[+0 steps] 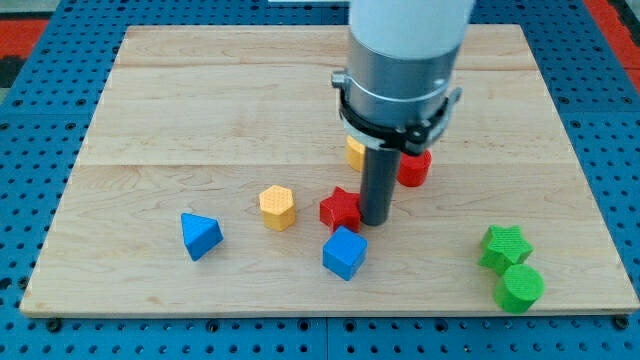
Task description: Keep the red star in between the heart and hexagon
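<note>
The red star (339, 209) lies just below the board's middle. My tip (376, 221) rests right against its right side. A yellow hexagon (277, 208) sits a short way to the star's left. A yellow block (354, 152), mostly hidden behind the rod, lies above the star; its shape cannot be made out. A red block (414, 168) peeks out to the right of the rod, partly hidden. A blue cube (344, 252) sits just below the star.
A blue triangular block (200, 236) lies at the lower left. A green star (503, 247) and a green cylinder (519, 288) sit at the lower right near the wooden board's (180, 100) edge. The arm's grey body covers the upper middle.
</note>
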